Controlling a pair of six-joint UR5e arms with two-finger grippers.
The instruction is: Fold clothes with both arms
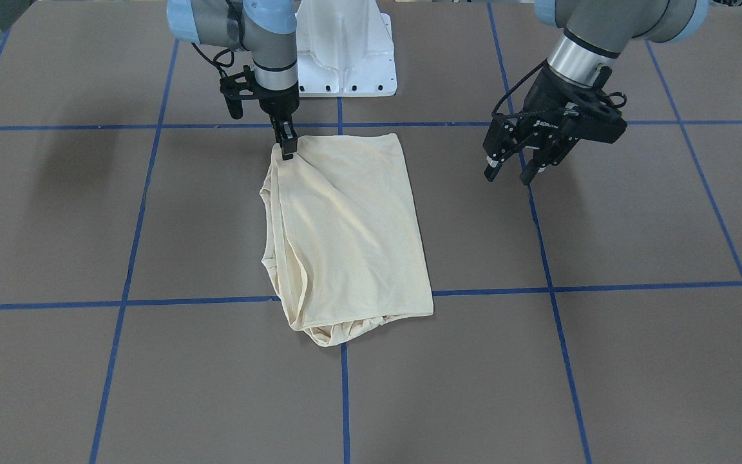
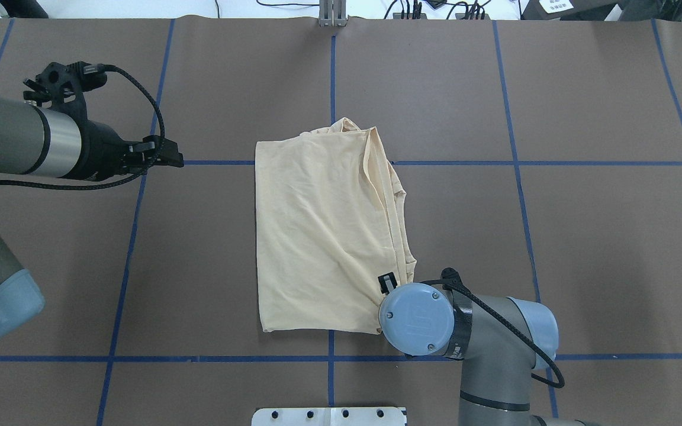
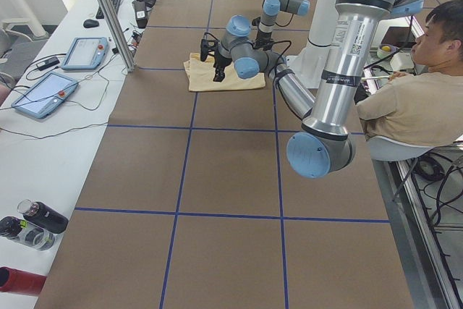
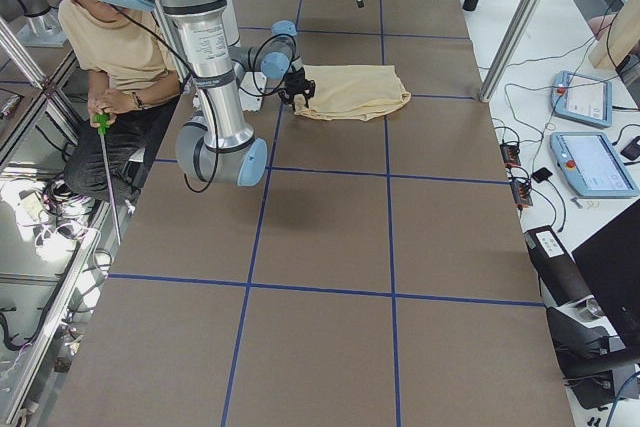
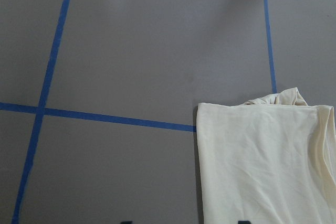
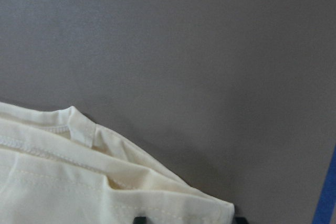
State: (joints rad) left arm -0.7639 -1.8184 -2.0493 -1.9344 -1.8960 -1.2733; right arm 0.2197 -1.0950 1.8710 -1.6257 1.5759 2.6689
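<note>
Two arms, late fold: right gripper (image 1: 287, 152) closing on T-shirt (image 1: 345, 232) corner; left gripper (image 1: 511, 173) spread, clear. Next likely needs a cross-fold.

Front-facing: across the table, steeply down, toward the white pedestal base (image 1: 345, 51).
Overhead: high above the table, looking steeply down.
Side views: from opposite table ends, far, along the table.
Wrist views: close, low above the table surface.
Shared: folded T-shirt (image 2: 323, 231), blue tape grid (image 2: 518, 163).
</note>
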